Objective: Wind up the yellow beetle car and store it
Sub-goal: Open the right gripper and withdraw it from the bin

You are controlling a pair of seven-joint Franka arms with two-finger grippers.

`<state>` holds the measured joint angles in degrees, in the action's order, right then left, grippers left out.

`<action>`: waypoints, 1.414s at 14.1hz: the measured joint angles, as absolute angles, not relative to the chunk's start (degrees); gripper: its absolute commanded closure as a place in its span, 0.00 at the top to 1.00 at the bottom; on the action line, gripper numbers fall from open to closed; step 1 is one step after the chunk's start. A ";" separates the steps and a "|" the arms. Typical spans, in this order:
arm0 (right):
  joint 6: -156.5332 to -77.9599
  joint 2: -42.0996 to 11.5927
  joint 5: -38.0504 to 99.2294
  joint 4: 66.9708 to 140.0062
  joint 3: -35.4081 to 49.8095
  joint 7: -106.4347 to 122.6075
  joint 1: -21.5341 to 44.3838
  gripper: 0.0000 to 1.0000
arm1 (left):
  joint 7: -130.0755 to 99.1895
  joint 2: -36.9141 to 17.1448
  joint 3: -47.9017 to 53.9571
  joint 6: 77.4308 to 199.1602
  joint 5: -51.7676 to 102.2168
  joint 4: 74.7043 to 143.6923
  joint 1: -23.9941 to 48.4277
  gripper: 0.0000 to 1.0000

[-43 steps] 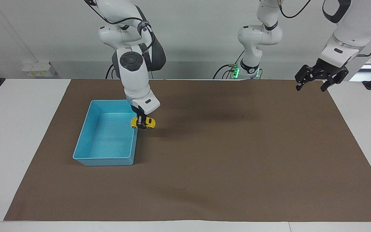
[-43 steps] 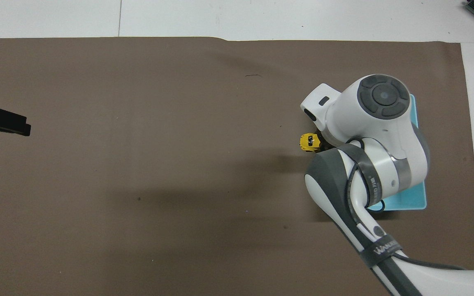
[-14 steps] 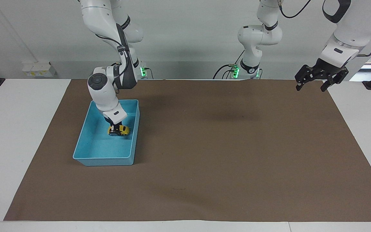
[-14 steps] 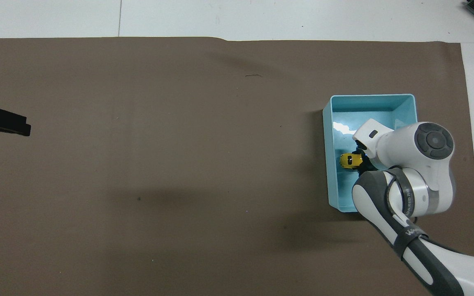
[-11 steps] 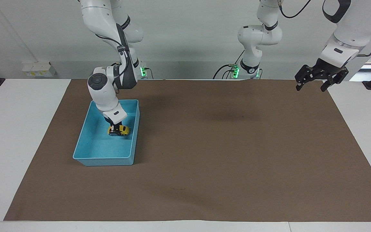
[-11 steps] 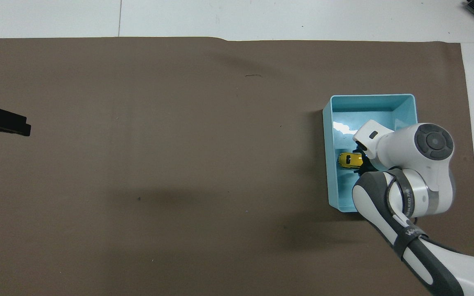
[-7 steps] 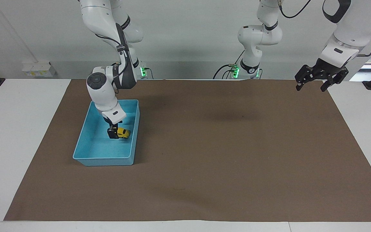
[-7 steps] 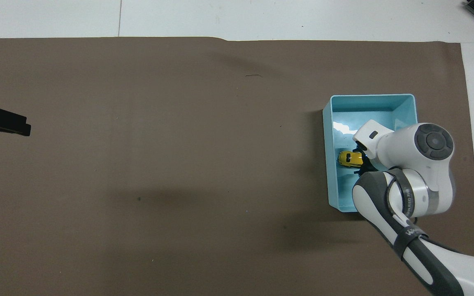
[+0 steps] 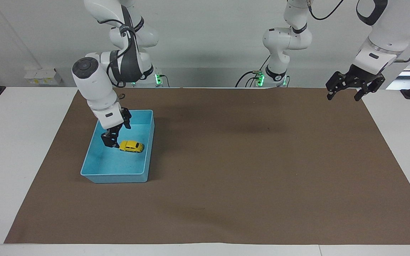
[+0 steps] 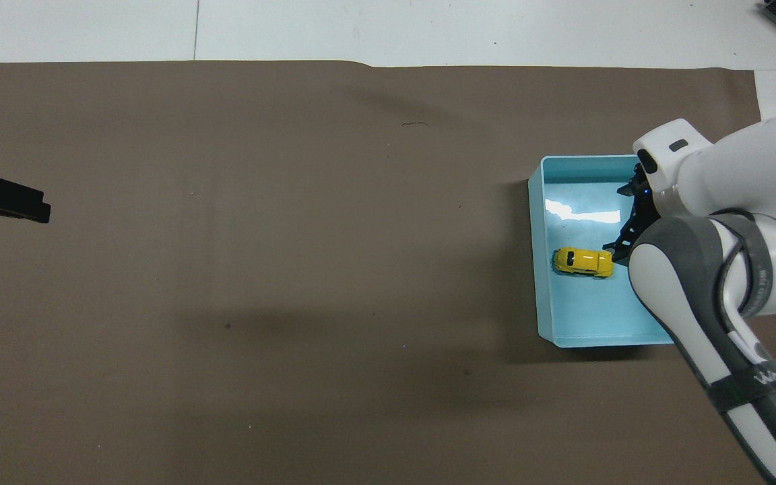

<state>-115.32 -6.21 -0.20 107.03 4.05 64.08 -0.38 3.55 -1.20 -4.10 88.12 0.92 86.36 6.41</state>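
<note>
The yellow car (image 9: pixel 131 146) is parked on its wheels inside the blue bin (image 9: pixel 94 172). The right gripper (image 9: pixel 116 133) is spread open just above it, nothing held. The left gripper (image 9: pixel 346 90) is parked open over the worktop's edge.

Three seconds ago the right gripper (image 9: pixel 117 133) carried the yellow beetle car (image 9: pixel 131 146) just outside the blue bin (image 9: pixel 94 155), over the mat. It then lowered the car into the bin. Now its fingers have opened and let go; the car sits on the bin floor, and the gripper has lifted clear beside it.
</note>
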 measured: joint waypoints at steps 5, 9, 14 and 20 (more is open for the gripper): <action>-107.83 -3.79 -0.14 101.25 3.69 46.55 -0.66 1.00 | 3.55 -1.20 -4.10 88.12 0.92 86.36 6.41 1.00; -102.93 -0.87 -0.14 99.86 4.27 30.45 -0.22 1.00 | 3.55 -1.20 -4.10 88.12 0.92 86.36 6.41 1.00; -96.44 0.33 -0.17 95.16 4.14 14.92 -0.41 1.00 | 3.55 -1.20 -4.10 88.12 0.92 86.36 6.41 1.00; -92.07 0.34 -0.18 91.81 3.67 -2.63 -0.69 1.00 | 3.55 -1.20 -4.10 88.12 0.92 86.36 6.41 1.00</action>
<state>-92.07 0.34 -0.18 91.81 3.67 -2.63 -0.69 3.55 -1.20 -4.10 88.12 0.92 86.36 6.41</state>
